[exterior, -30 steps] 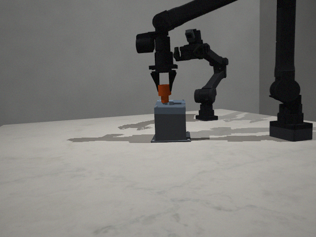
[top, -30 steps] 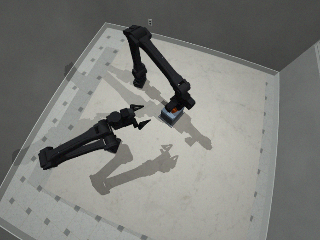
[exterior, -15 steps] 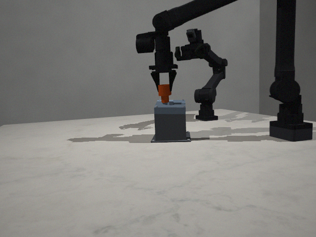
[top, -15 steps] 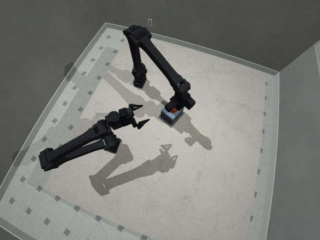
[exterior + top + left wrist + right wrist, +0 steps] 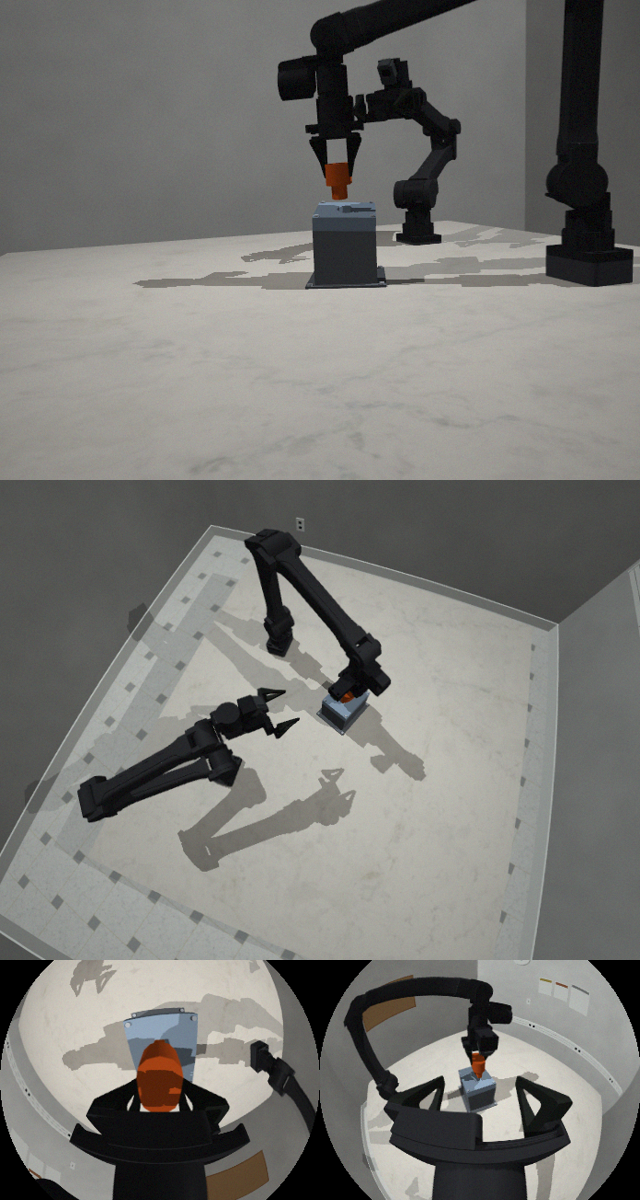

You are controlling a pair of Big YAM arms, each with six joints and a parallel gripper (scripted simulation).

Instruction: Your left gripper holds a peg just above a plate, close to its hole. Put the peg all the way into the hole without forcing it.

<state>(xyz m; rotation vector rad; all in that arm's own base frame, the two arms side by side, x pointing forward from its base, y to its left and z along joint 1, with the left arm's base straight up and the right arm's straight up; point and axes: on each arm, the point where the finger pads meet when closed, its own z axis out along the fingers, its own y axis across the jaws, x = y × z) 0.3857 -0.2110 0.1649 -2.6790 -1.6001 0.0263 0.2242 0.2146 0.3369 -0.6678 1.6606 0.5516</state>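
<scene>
My left gripper (image 5: pixel 338 173) (image 5: pixel 159 1079) is shut on an orange peg (image 5: pixel 345 696) (image 5: pixel 337 180) (image 5: pixel 159 1063) (image 5: pixel 478 1064), wide at the top with a narrower lower end. The peg looks close to upright. In the exterior view its lower end shows just above the plate (image 5: pixel 355 703) (image 5: pixel 321 211) (image 5: pixel 159 1025) (image 5: pixel 488 1085), the light blue top of a grey box. Shadows lie across the plate, and I cannot make out the hole; the peg covers part of the plate in the left wrist view. My right gripper (image 5: pixel 291 704) (image 5: pixel 480 1079) is open and empty, off to the side of the box.
The box stands on a thin base flange (image 5: pixel 309 286) with small bolts. In the top view the right arm (image 5: pixel 154 756) reaches in from the lower left, its fingers pointing toward the box. The left arm (image 5: pixel 314 596) arches over from the back. Their shadows cross the table (image 5: pixel 439 841).
</scene>
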